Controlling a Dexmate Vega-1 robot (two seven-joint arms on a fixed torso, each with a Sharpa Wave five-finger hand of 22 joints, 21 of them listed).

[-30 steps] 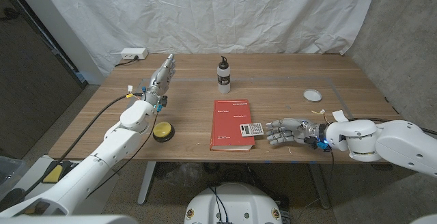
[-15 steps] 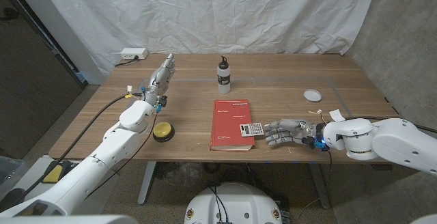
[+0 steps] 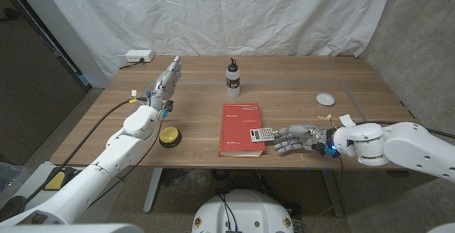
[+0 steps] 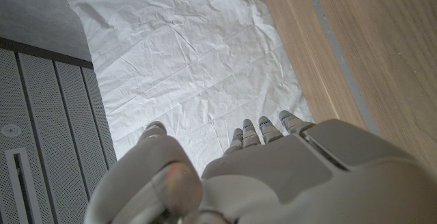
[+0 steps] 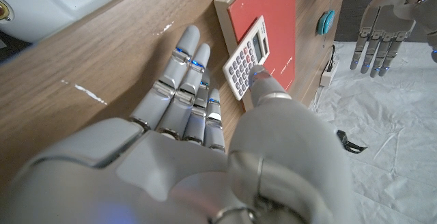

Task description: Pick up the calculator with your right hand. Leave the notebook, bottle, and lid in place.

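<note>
The right hand (image 3: pixel 293 138) reaches the calculator (image 3: pixel 262 134), fingers spread (thumb on its edge). Nothing is lifted yet; it lies on the notebook (image 3: pixel 240 128).

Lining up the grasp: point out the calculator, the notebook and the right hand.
calculator (image 3: pixel 262 134): head view, middle of its keypad face.
notebook (image 3: pixel 238 123): head view, bare red cover.
right hand (image 3: pixel 295 138): head view, back of the hand.

Right hand (image 5: pixel 198 149) with fingers spread on the table (image 5: pixel 82 60), thumb against calculator (image 5: pixel 247 54) on red notebook (image 5: pixel 270 5)
</note>
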